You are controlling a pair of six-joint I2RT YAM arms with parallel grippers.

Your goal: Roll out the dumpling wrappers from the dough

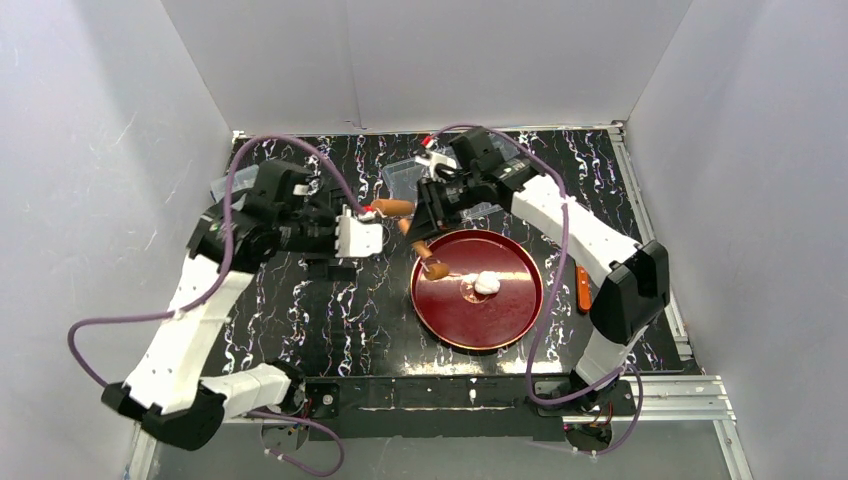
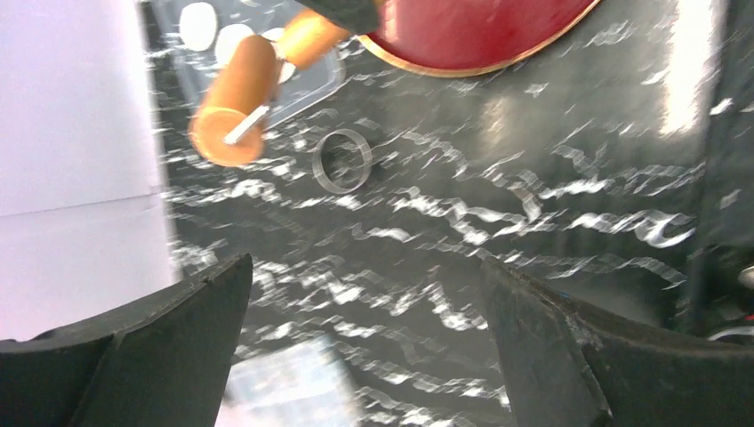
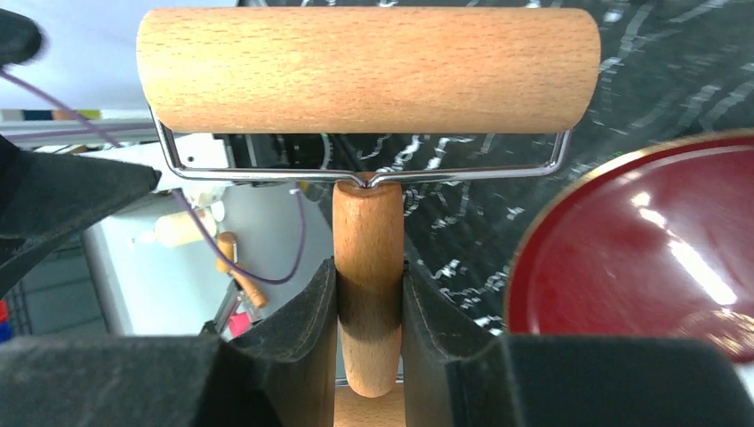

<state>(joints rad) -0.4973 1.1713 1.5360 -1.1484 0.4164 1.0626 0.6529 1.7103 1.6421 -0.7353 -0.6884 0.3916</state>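
Dough [image 1: 487, 283], one lump on one red tray [image 1: 470, 325], one roller [image 3: 368, 69] in right pincer [image 3: 369, 302]

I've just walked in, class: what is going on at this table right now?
The right pincer is shut on the handle of a wooden roller, holding it at the far left rim of the red tray. A small lump of the dough sits on the tray, not yet rolled flat. The left pincer is open and holds nothing, above the black table, where a clear ring lies.
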